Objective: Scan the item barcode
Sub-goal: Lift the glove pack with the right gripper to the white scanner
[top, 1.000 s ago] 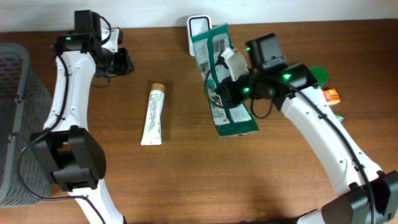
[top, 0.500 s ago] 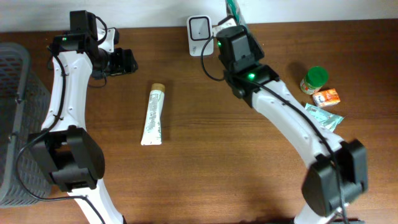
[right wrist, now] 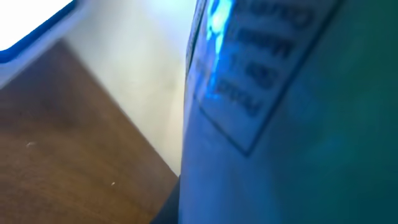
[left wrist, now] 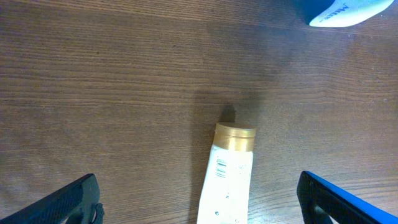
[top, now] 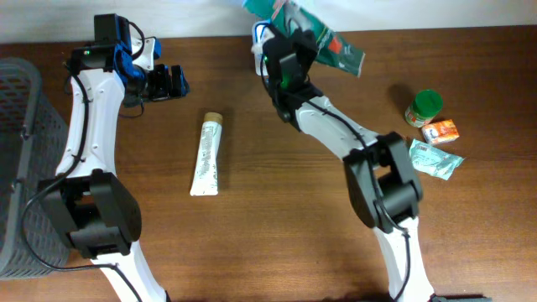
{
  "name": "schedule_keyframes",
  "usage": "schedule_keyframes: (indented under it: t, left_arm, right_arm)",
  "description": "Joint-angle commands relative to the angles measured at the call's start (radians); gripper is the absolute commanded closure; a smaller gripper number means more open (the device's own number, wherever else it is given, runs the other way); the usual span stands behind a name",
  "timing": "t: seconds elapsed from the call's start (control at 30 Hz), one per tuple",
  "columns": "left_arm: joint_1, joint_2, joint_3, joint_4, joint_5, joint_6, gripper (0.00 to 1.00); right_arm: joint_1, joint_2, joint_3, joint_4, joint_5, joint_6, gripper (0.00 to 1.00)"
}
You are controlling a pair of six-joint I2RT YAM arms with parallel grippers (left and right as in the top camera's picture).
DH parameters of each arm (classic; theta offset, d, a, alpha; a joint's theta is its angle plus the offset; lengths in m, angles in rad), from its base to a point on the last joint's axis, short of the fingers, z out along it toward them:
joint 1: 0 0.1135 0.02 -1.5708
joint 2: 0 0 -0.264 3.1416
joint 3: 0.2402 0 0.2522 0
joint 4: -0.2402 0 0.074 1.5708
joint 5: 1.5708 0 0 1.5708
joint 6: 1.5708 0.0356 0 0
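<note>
Nearest me on the table (top: 277,235) lies the tube (top: 207,153), flat, with its gold cap (left wrist: 235,138) pointing to the far edge. In the left wrist view I see a small barcode (left wrist: 221,168) just below the cap. The print beside it is too small to read. The grey basket (top: 21,159) sits at the left edge, well apart from the tube.

Out on the right, a teal sachet (top: 435,159) lies near an orange box (top: 443,130). A green-lidded jar (top: 424,106) stands just behind the box. I can't read any of their labels from overhead.

Further back on the left, my left gripper (top: 174,82) hangs over bare wood with its fingers (left wrist: 62,202) spread wide and nothing between them. The tube's cap end lies between them in its camera.

At the far edge, my right gripper (top: 295,35) is pinched on the green packet (top: 327,44). It holds the packet up off the table, tilted, right beside the white scanner (top: 258,38), which the arm mostly hides. From overhead the packet shows a red patch and some white lettering that I can't make out.

In the right wrist view the packet fills the right half of the frame, washed in blue light. Its label (right wrist: 255,74) carries several lines of print, but they are too blurred to read. A white corner at the upper left of that view is probably the scanner's face.
</note>
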Motion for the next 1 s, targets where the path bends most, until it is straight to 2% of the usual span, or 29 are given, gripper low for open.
schedule_keyframes:
  t: [0.0,0.4,0.77,0.97]
  left_arm:
    - [0.001,-0.015,0.009,0.000,-0.003,0.005,0.01]
    - [0.001,-0.015,0.009,0.000,-0.003,0.005,0.01]
    - [0.001,-0.015,0.009,0.000,-0.003,0.005,0.01]
    - [0.001,-0.015,0.009,0.000,-0.003,0.005,0.01]
  right_arm:
    - [-0.016,0.037,0.017,0.026,-0.014,-0.093,0.96]
    - [-0.034,0.042,0.017,0.034,-0.074,-0.119,0.96]
    - [-0.033,0.036,0.017,0.059,-0.025,-0.118,0.96]
    - [-0.033,-0.064,0.017,-0.034,0.002,-0.019,0.96]
